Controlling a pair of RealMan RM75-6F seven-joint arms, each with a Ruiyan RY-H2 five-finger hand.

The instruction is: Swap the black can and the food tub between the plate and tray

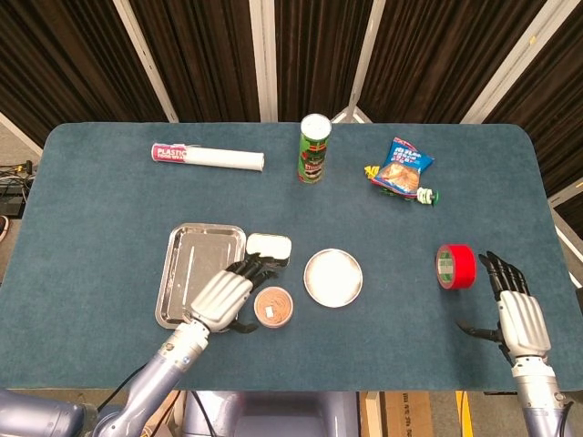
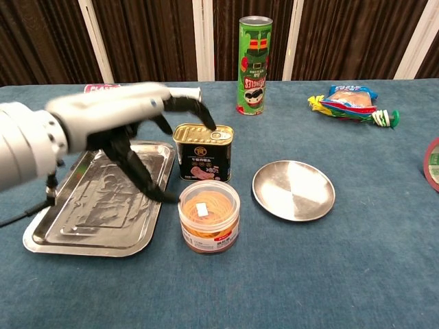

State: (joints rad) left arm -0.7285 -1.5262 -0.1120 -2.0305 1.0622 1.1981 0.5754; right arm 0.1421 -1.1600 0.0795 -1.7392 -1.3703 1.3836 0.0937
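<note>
The left hand [image 2: 147, 130] is hanging open above the right edge of the tray [image 2: 75, 226], with its fingers [image 2: 195, 110] spread and holding nothing. One fingertip is reaching over the lid of the can [image 2: 203, 152], and the thumb is pointing down close to the tub [image 2: 209, 215]; I cannot tell if it is touching it.

The tub is standing upright on the worktop [image 1: 109, 191], just right of the tray and near the plate [image 2: 293, 190], on neither of them. The can is also standing on the worktop, just behind the tub, beside the tray's right edge. I judge that the tub is parked here as a middle stop, so the swap is only partly done: both things are waiting for their final places, and the tray and plate are both free. The open hand over the can suggests the can is the next thing to grasp.

The right hand [image 1: 516, 314] is resting idle at the far right of the worktop, fingers loosely apart and holding nothing, just near of a red tape roll [image 1: 455, 266].
</note>
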